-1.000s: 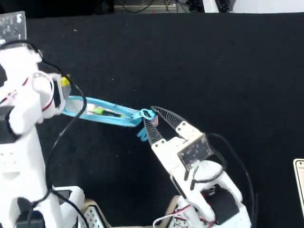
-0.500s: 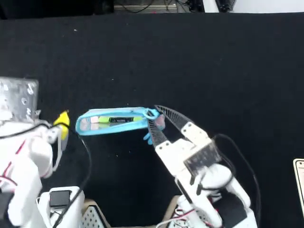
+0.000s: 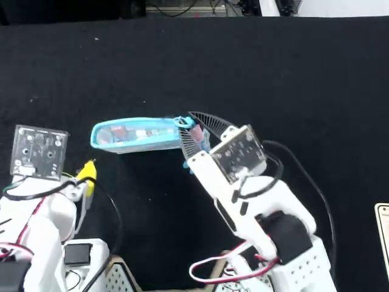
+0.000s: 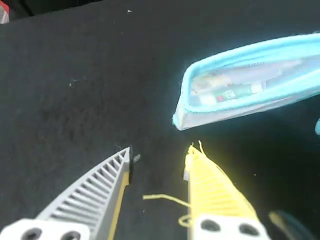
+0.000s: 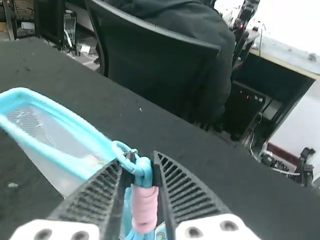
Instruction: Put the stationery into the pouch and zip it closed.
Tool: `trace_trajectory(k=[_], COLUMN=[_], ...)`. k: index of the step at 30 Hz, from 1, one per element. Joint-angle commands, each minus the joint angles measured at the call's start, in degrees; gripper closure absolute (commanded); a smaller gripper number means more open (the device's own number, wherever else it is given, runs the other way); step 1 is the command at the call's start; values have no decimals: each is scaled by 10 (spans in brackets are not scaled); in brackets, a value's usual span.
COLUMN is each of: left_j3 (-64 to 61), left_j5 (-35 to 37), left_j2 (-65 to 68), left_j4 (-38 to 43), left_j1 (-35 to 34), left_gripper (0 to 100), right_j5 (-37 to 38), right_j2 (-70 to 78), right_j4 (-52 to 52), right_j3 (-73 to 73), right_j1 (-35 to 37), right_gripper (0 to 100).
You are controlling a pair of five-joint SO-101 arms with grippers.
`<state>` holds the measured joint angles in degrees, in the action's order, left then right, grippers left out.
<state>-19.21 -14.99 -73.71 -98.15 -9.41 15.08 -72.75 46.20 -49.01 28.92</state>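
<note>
A light blue pouch (image 3: 137, 135) with clear sides hangs above the black table, with pens and a green-labelled item inside (image 4: 235, 92). My right gripper (image 3: 189, 131) is shut on the pouch's blue and pink zipper pull (image 5: 141, 192) at the pouch's right end. The zipper pull loop (image 5: 125, 150) sits between the black fingers. My left gripper (image 4: 157, 162) is open above the bare table, just short of the pouch's left end (image 4: 182, 117). In the high view the left arm (image 3: 42, 182) sits at the lower left, below the pouch.
The black table (image 3: 273, 73) stretches wide behind and to the right of the pouch. A white card (image 3: 383, 225) lies at the right edge. A loose yellow thread (image 4: 160, 198) hangs off the left gripper's yellow finger (image 4: 212, 192). An office chair (image 5: 150, 65) stands beyond the table.
The left gripper has pulled back from the pouch's left end. The right gripper has kept hold of the zipper pull.
</note>
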Motion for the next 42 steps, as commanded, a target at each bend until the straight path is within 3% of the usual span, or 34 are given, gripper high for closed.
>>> trace_trajectory(k=[1,5,10,15,21,28,32,35,42], left_j3=[5,-39,-154,-200,-227,-278,-303,-293,-282], left_j5=[-1,0,4,118,277,319,316,307,204], left_j2=[-1,16,52,92,135,152,146,136,37], left_j4=[7,48,200,356,470,572,566,500,347], left_j1=[66,103,76,20,0,59,81,80,90], left_gripper=[818,819,819,819,817,816,816,815,815], right_j5=[5,5,5,5,6,6,6,6,6], right_j2=[22,13,-21,-36,-66,-86,-86,-86,-85], right_j4=[-22,-18,-18,22,76,77,51,7,-48], right_j3=[38,38,36,37,36,35,14,-19,-52], right_j1=[-6,-6,-3,-3,-3,41,74,76,76], right_gripper=[988,988,988,988,988,988,988,988,988])
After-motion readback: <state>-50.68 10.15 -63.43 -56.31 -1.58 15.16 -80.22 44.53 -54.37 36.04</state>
